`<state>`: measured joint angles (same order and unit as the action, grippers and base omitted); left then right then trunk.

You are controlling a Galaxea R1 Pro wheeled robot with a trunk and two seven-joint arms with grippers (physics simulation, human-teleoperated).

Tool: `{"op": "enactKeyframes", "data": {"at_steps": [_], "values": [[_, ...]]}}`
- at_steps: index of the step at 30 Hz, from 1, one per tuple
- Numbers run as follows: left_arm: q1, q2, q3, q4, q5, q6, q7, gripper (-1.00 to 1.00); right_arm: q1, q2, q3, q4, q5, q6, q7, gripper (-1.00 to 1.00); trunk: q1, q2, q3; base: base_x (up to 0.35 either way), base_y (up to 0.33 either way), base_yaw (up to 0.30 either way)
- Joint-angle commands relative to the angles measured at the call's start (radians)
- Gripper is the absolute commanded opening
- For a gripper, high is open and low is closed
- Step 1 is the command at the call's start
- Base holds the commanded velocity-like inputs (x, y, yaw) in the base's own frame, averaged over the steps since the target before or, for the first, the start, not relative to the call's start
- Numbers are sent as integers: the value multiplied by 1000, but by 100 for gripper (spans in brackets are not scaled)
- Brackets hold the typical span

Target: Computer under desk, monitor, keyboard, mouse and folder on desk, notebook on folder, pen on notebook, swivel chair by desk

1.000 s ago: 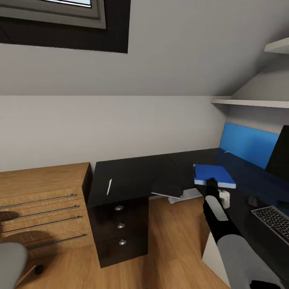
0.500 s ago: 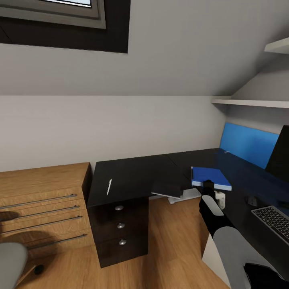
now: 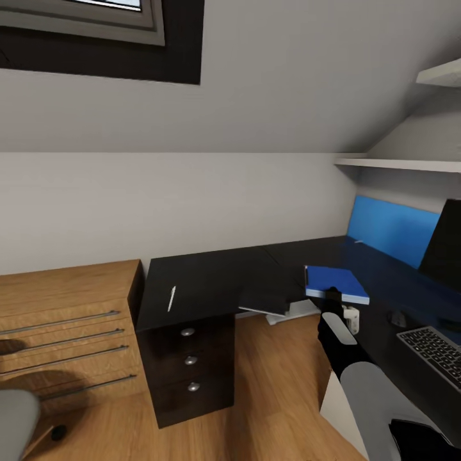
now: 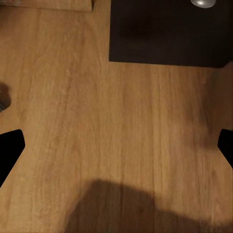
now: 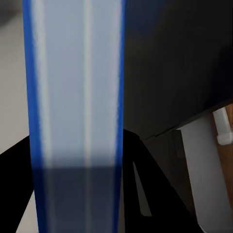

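A: Head view: my right hand (image 3: 333,296) is pinching the folder (image 3: 335,282) at its near edge, flat over the worktop (image 3: 384,288), long side running far-right.

B: Mouse (image 3: 399,318) lies right, beside the keyboard (image 3: 437,354). Left hand (image 4: 116,145) spread over the floor (image 4: 97,121).

My right arm enters the head view from the lower right corner, grey upper segment first, then a black forearm with a pale plate, reaching forward and slightly inward. My right gripper (image 3: 332,296) sits at the near edge of the folder (image 3: 336,282), its black fingers (image 5: 145,179) closed on the pale edge, one on each face, as the right wrist view shows. My left gripper (image 4: 116,148) hangs low and points downward; its two black fingertips (image 4: 9,150) stand wide apart with nothing between them.
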<state>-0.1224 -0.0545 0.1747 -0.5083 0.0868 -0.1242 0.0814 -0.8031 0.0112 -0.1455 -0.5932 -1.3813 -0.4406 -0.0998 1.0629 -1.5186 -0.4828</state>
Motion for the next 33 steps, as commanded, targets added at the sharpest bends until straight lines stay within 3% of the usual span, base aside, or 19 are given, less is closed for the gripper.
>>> {"op": "enactKeyframes", "data": {"at_steps": [1,11,25,33], "values": [[0,0,1,0,9,-3,0,100,-1,1,-2,0,-4,-2,-1,-100,0,-1,-1,0,0,-198],[0,1,-1,1,8,-3,1,100,-1,0,0,10,-4,-1,-1,-100,0,-1,-1,5,0,-201],[0,1,-4,2,7,-2,1,100,-1,-3,1,23,0,0,-1,-100,0,-1,-1,154,-4,-10],[0,1,-4,3,7,0,1,100,-1,-4,5,51,2,-1,-1,-100,0,-1,-1,191,-169,0]]}}
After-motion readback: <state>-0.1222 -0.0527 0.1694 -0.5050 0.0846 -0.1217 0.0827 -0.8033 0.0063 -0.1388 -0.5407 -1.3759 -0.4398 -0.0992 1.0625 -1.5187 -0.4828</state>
